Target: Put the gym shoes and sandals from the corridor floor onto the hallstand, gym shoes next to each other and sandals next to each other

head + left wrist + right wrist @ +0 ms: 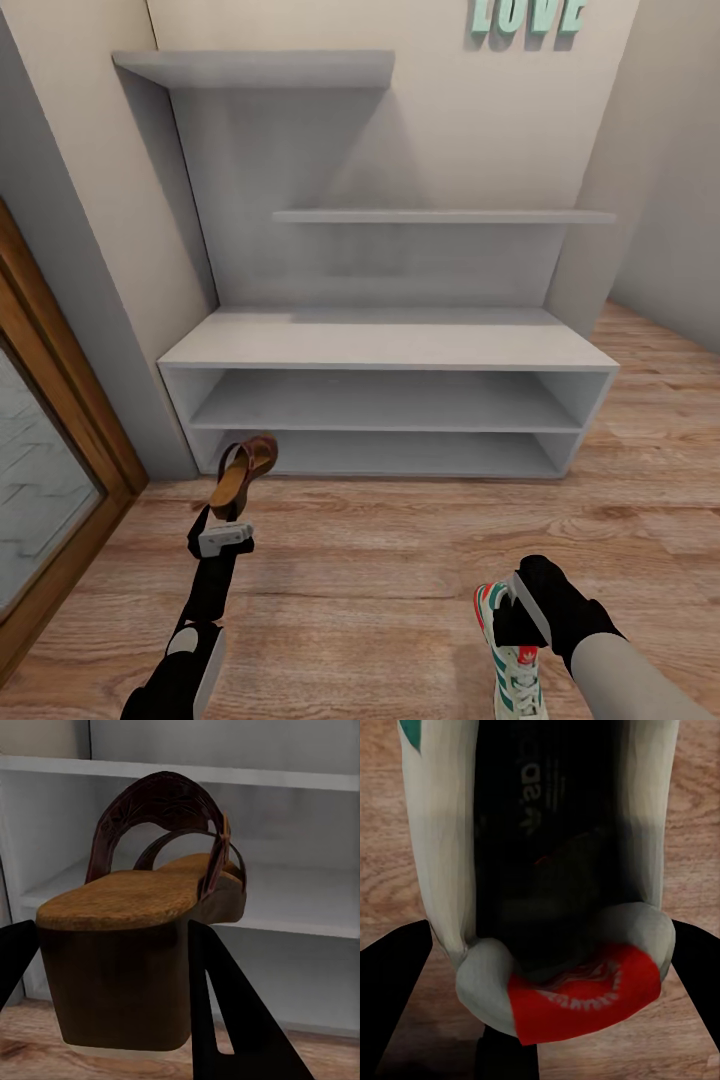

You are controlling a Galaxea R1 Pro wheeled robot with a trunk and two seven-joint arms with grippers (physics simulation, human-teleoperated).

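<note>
Door frame: a brown wooden frame (70, 400) with a glass pane runs down the far left, beside the grey wall.
Left pincer: the left pincer (224, 535) is raised above the corridor floor (400, 560), clamped on the heel of one brown sandal (243, 476). In the left wrist view its dark fingers (225, 1012) press both sides of the heel block (112, 982).
Sandal: held off the floor, toe pointing up and away towards the lower left corner of the hallstand, not resting on it.
Hallstand: the pale grey hallstand (390, 345) stands against the back wall, with two low open shelves, a broad flat top and two stepped wall shelves above.
Wall letters: teal letters (527, 18) sit high on the wall.
Right pincer: the right pincer (512, 612) is closed on the heel end of a white gym shoe (510, 660) with teal and red trim.
Gym shoe: low at the lower right, toe towards the robot; whether its sole touches the floor cannot be told. The right wrist view looks into its dark opening above a red heel tab (581, 1001).
</note>
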